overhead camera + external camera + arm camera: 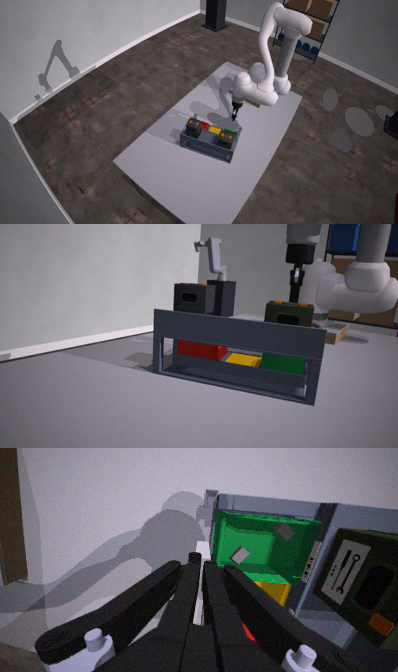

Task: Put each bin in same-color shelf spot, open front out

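Observation:
My gripper [234, 119] [294, 298] [202, 550] is shut and empty, above the table beside the green bin's end of the grey shelf [206, 151] [239, 328]. The green bin [230, 131] [283, 364] [257, 545] sits in the shelf at that end, with two grey parts inside seen in the wrist view. The yellow bin [215, 130] [244, 359] [274, 593] sits in the middle. The red bin [204, 125] [197, 350] [249, 632] is at the far end, mostly hidden in the wrist view by the fingers. The colored marks are visible on the two cases.
A dark grey case [193, 130] [180, 305] and an olive case [224, 142] [289, 312] [345, 573] stand on the shelf's top board. A wooden-edged tray [253, 103] [337, 336] [12, 518] lies on the table near the arm's base.

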